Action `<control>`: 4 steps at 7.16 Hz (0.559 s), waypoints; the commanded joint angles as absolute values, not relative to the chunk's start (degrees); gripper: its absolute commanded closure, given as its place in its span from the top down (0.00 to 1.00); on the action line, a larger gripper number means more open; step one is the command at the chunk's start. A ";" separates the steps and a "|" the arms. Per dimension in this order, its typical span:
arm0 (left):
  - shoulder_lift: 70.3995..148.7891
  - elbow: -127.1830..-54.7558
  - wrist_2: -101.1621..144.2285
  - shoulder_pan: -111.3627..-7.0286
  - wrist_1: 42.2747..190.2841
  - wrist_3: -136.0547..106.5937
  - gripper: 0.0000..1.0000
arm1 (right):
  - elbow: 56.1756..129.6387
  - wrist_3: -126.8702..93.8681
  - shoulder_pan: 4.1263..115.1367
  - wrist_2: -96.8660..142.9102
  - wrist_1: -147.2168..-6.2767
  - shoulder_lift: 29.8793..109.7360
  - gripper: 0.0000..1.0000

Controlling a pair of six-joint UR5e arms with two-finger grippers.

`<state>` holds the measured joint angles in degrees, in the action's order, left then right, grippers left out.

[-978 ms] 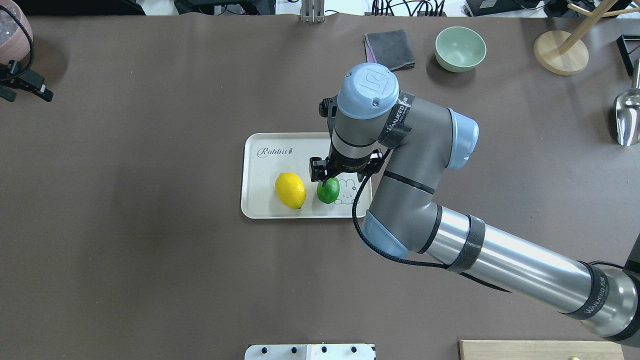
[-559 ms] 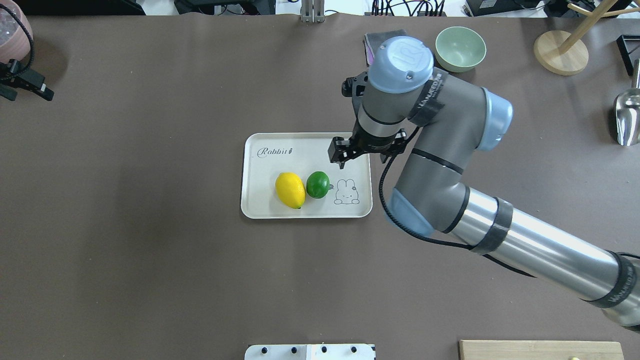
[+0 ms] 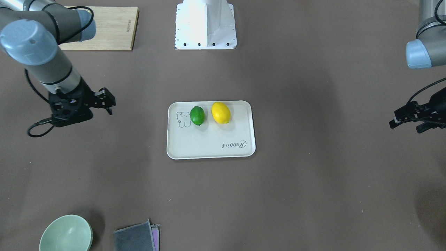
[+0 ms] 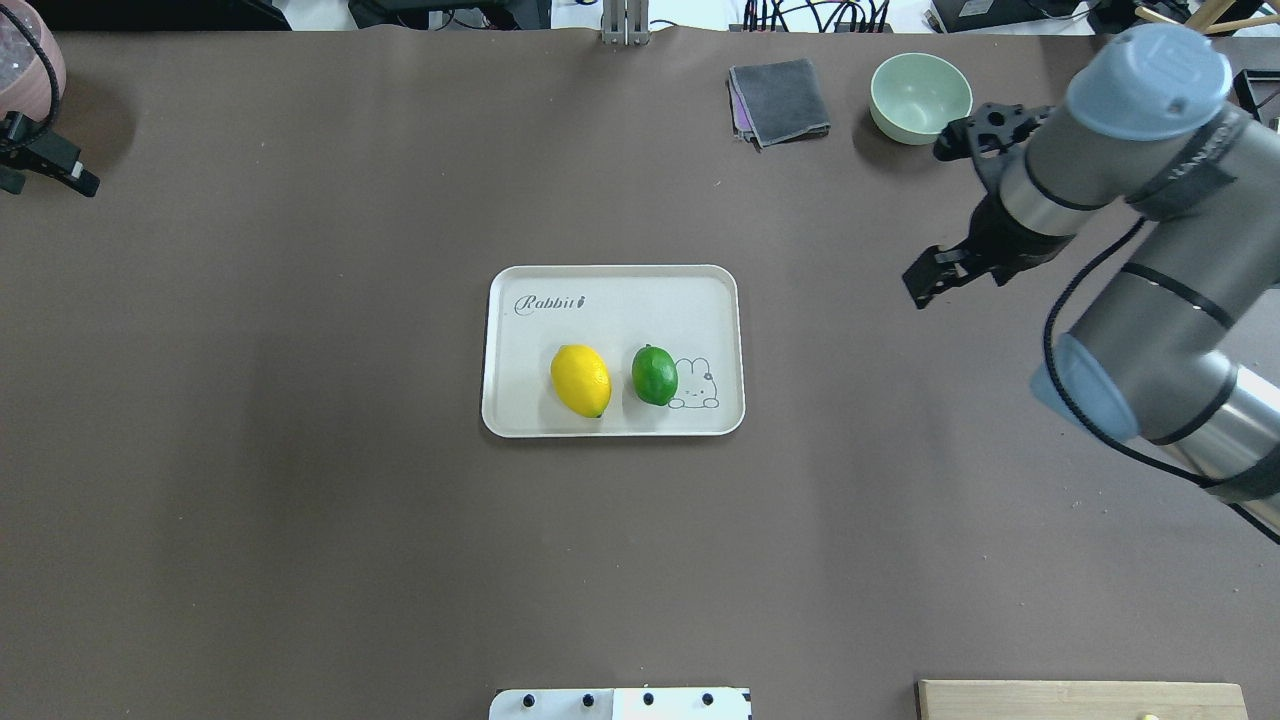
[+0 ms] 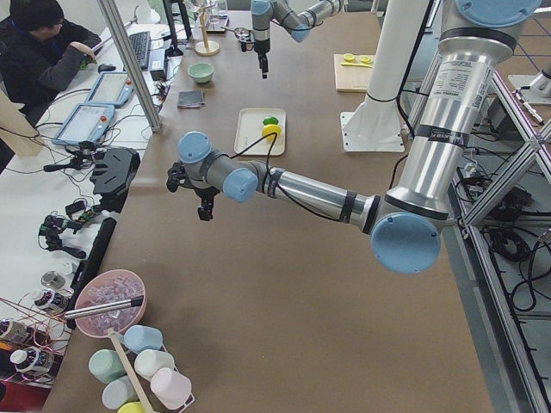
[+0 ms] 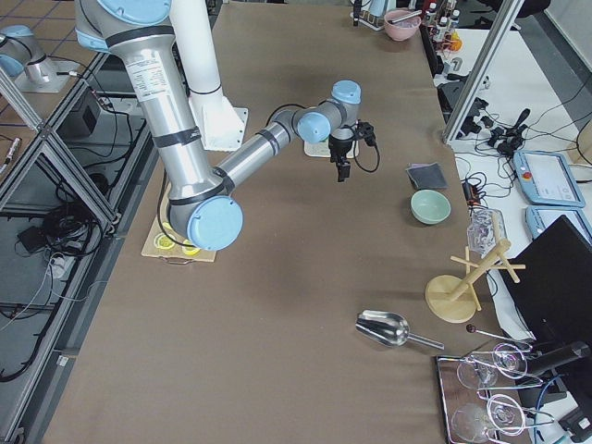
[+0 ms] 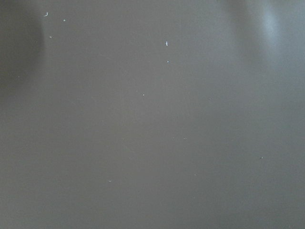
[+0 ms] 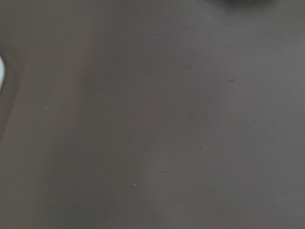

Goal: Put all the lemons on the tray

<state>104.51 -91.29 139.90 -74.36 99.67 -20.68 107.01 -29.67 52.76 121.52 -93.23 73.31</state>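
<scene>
On the tray [image 4: 620, 325] lie the yellow lemon [image 4: 580, 380] and the green lemon [image 4: 654, 375], just beside each other; grey script in one corner reads "Rabbit". The right gripper [image 4: 920, 288] and left gripper [image 3: 395, 122] hang well off it, the left one's jaws standing wide open, and how wide the right one's jaws stand cannot be told

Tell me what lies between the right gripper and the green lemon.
Only bare brown tabletop and the grey rabbit outline on the off-white rectangular tray separate the right gripper from the glossy green lemon, in the overhead view.

Robotics lab, aluminium framing [image 5: 129, 64], teach pendants [image 5: 110, 88]
</scene>
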 commanded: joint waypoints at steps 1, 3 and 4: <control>104.50 -91.76 139.57 -78.99 91.19 -8.59 0.97 | 108.02 -18.66 61.92 122.08 -93.25 82.15 1.00; 104.41 -91.15 139.40 -83.48 84.05 -1.08 0.97 | 107.84 -8.93 72.72 125.76 -93.25 90.22 1.00; 103.11 -91.23 139.39 -85.50 82.63 -0.97 0.97 | 107.23 -7.22 78.17 126.12 -92.90 94.00 1.00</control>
<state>104.12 -91.33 139.45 -83.03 85.30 -2.67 107.75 -10.95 71.35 125.20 -93.17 89.08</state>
